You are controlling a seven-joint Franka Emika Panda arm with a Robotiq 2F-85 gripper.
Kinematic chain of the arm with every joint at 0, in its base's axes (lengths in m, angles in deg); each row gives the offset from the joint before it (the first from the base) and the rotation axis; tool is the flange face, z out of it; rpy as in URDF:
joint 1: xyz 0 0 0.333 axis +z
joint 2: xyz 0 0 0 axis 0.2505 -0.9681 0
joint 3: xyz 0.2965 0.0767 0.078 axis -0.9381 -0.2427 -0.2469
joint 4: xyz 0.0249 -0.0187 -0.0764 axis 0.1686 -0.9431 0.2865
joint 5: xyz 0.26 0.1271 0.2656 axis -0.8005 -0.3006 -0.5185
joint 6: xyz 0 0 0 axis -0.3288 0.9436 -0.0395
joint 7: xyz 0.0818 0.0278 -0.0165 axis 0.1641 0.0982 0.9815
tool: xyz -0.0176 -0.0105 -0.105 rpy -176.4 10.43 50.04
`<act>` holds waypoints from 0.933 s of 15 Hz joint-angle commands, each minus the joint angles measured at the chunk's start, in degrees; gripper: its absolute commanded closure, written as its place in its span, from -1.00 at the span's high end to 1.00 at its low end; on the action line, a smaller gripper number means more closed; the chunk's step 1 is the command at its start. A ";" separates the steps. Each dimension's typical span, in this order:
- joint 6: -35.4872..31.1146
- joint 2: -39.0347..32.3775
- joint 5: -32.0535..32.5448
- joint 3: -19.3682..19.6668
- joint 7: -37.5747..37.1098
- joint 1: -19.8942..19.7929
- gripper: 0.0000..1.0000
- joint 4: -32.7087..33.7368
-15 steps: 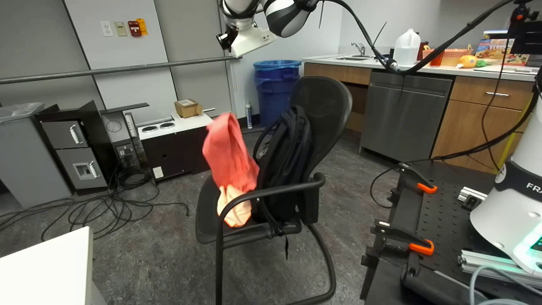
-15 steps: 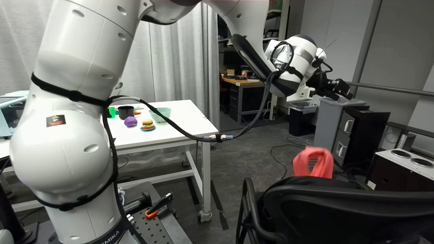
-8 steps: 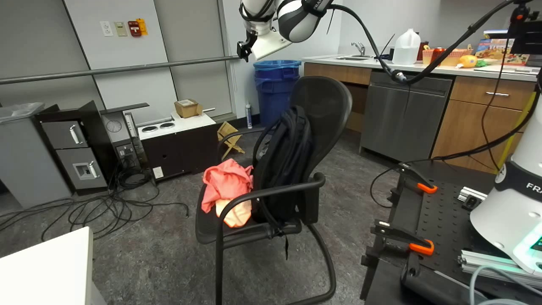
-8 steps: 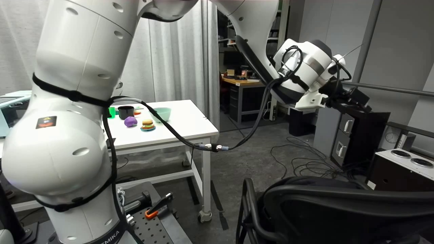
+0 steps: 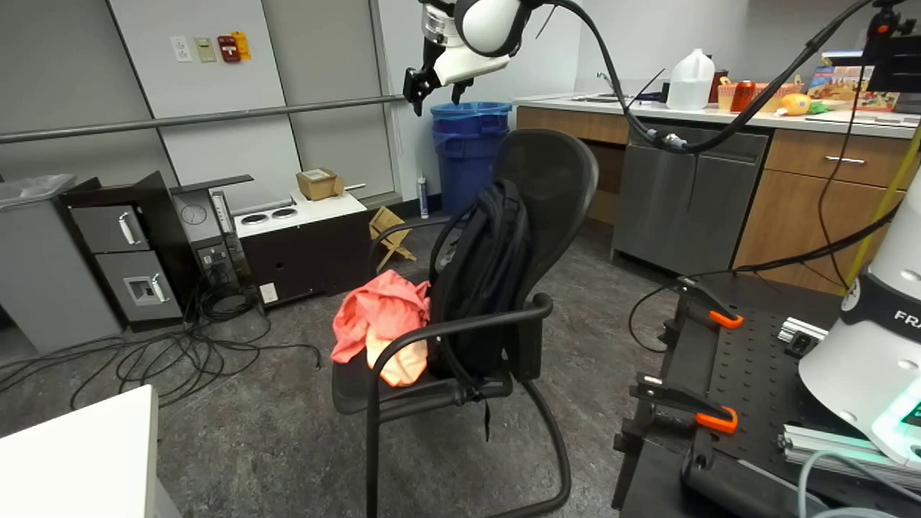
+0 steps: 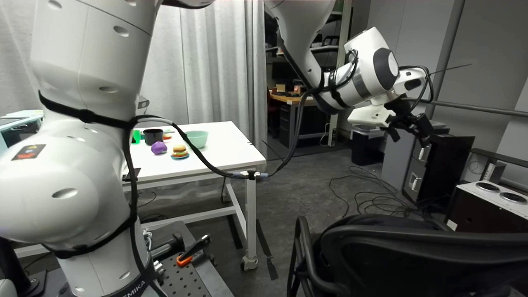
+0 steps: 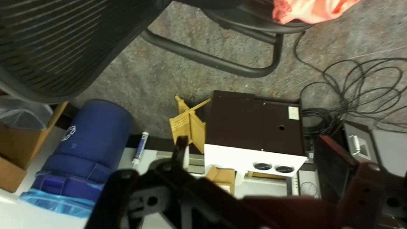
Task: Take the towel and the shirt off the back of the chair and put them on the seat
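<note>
1. Jaws: spread wide before you in the wrist view, holding nothing, and higher than the chair (image 5: pixel 529 354).
2. Coral cloth (image 5: pixel 383 305): crumpled on the seat (image 5: pixel 354 388), well below your jaws.
3. Peach cloth (image 5: pixel 400 361): touching the coral one on the same seat, likewise well below your jaws.
4. Black backpack (image 5: pixel 481 280): also lower than your jaws, leaning against the back of the chair (image 5: pixel 555 183).
</note>
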 commanded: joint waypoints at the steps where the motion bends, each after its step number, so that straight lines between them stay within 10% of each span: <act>1: 4.45 2.03 -13.53 -7.23 12.17 -5.09 1.00 -0.37; 5: 10.93 4.16 -28.11 1.64 22.31 2.97 1.00 0.59; 14: 14.44 5.35 -29.08 7.44 22.38 6.85 1.00 0.82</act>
